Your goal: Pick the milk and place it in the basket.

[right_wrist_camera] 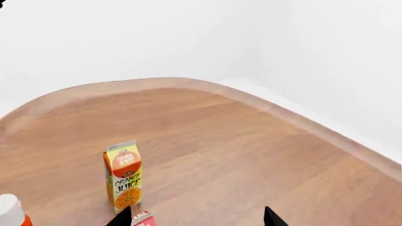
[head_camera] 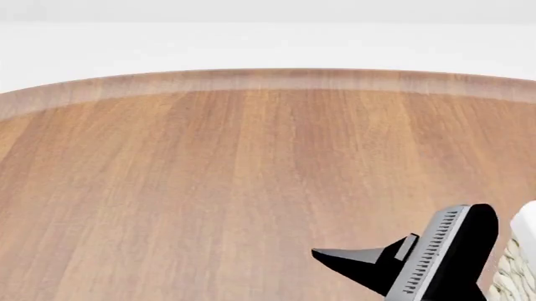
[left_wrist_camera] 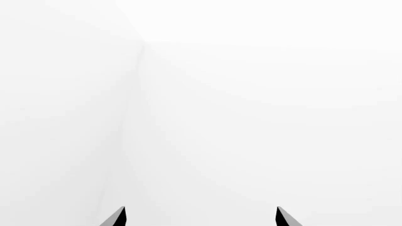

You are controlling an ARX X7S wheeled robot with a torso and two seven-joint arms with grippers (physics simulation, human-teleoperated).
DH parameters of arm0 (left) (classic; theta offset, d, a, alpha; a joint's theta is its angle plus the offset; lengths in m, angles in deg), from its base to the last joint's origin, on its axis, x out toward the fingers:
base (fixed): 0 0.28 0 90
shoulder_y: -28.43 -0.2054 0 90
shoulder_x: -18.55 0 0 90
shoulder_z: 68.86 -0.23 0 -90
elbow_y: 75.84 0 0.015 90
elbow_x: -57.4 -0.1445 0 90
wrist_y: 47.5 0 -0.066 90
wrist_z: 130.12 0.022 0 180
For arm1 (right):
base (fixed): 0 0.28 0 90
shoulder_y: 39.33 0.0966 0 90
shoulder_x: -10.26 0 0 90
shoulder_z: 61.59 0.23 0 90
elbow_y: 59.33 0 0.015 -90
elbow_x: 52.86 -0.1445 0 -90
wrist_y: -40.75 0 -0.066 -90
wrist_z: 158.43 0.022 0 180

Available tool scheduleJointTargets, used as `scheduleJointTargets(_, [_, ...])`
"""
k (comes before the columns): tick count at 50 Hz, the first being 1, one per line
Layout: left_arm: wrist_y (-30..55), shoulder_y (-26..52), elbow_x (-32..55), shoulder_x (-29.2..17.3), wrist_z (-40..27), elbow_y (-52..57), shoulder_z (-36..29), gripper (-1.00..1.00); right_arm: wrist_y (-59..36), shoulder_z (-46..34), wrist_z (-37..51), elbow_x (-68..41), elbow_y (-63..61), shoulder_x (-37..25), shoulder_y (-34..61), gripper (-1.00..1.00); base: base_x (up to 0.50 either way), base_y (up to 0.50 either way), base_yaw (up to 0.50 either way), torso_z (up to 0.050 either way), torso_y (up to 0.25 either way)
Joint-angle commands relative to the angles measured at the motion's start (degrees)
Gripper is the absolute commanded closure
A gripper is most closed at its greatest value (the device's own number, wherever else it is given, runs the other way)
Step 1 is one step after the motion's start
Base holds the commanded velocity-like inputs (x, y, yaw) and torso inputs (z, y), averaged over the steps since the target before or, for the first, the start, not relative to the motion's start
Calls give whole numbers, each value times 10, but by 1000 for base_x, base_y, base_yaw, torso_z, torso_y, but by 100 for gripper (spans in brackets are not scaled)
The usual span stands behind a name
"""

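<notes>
The right pincer [right_wrist_camera: 196,220] is spread, its 2 tips just above the milk [right_wrist_camera: 143,219], whose red top shows beside the orange juice carton [right_wrist_camera: 124,175]. The operator should lower squarely over the milk, keeping clear of the juice. The left pincer [left_wrist_camera: 201,217] is spread, facing white wall. The basket [head_camera: 521,269] sits at the near right of the round wooden worktop [head_camera: 209,188].

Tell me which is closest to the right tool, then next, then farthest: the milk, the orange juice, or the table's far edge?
1. milk: right beside one fingertip of the right tool.
2. orange juice: standing upright just beyond the milk.
3. table's far edge: way past both cartons.
</notes>
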Motion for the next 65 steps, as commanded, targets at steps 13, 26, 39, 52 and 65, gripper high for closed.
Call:
scheduleJointTargets(13, [-15,-3,-18,12,6,-8,13,-100,31,-144,-82,125,61,66,-2,-100,0,0,0,0,0])
scheduleJointTargets(26, [-16,-3,-18,11,5,-9,10,-100,43,-200,-99,166,90,93,6,-100,0,0,0,0,0])
scheduleJointTargets(39, [-18,-5,-18,10,4,-10,8,-100,65,-244,-113,206,147,130,22,-100,0,0,0,0,0])
scheduleJointTargets(52, [-20,-7,-16,10,3,-11,10,-100,103,-287,-132,254,226,165,36,-100,0,0,0,0,0])
scheduleJointTargets(65, [-25,-10,-18,11,5,-14,7,-100,121,-309,-140,275,270,186,49,-100,0,0,0,0,0])
